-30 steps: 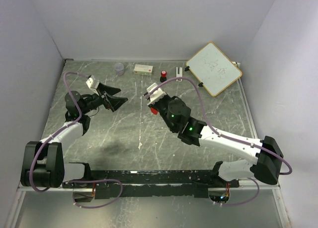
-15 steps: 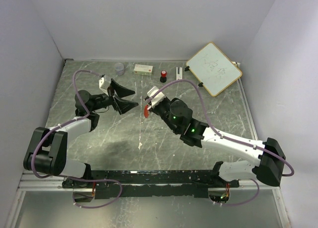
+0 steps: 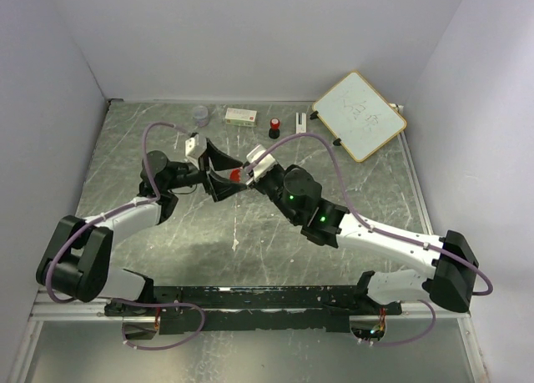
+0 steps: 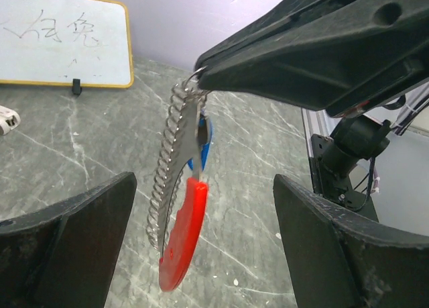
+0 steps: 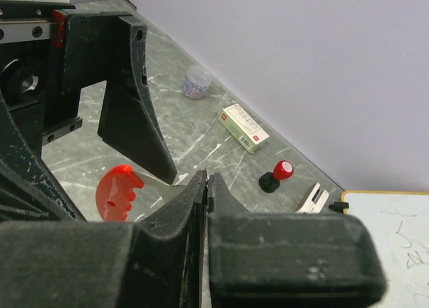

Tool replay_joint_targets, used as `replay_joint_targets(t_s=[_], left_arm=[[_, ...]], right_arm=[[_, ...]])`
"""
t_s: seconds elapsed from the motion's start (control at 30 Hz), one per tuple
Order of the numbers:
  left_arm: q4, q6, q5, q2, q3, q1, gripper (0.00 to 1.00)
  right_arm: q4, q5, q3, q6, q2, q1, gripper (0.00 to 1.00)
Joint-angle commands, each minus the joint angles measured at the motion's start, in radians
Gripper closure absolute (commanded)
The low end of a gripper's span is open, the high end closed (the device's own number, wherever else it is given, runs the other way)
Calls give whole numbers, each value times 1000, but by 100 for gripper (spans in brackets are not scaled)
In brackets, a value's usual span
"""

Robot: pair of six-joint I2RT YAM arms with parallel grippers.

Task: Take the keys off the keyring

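My right gripper (image 3: 249, 169) is shut on the thin keyring (image 4: 196, 76) and holds it above the table. The keys hang from it: a silver jagged fan-like bunch (image 4: 169, 167), a red strip (image 4: 181, 237) and a small blue-headed key (image 4: 205, 141). From above they show as a red spot (image 3: 236, 176). My left gripper (image 4: 201, 254) is open wide, with the hanging keys between its fingers and touching neither. In the right wrist view my right gripper (image 5: 206, 180) has its jaws pressed together, the red strip (image 5: 117, 187) shows to the left, and a left finger (image 5: 127, 100) stands behind it.
At the back of the table are a whiteboard (image 3: 359, 116), a red-and-black knob (image 3: 274, 127), a green-and-white box (image 3: 240, 115), a small clear cup (image 3: 200, 114) and a white clip-like piece (image 3: 300, 122). Walls close in the left, back and right sides.
My left gripper has swung right, from the left side of the table to the right gripper, and now straddles the hanging keys. The right gripper has shifted slightly, still holding the keyring.
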Motion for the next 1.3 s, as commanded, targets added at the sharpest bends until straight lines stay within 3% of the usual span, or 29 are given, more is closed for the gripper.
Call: replay_joint_targets(t_s=[0.0,0.07,0.13,0.27,0.57,0.73,0.83,0.97,1.27], left_arm=[[-47,68,-44,-46,30,-35,5],[-94,134,-74,-57,34,-50,3],[-150,176,-112,-60,43,-62,24],[-200,216,-136,-50,56,-81,39],[-221,243,-204,-38,56,-103,52],[-260,258,-272,-33,64,-106,82],[-302,282,-313,-41,72,-106,92],[-393,340,-334,-59,91,-106,89],[-514,431,-346,-115,87,-107,70]], right_arm=[[37,1,2,10,12,5,100],[34,-8,4,19,12,4,100],[32,-16,6,25,12,4,100],[32,-26,8,31,8,4,100],[24,-47,10,55,1,6,100],[23,-53,9,61,-2,8,100],[25,-47,6,56,-5,9,100],[38,-27,-3,47,-6,11,100],[56,-4,-6,34,4,10,100]])
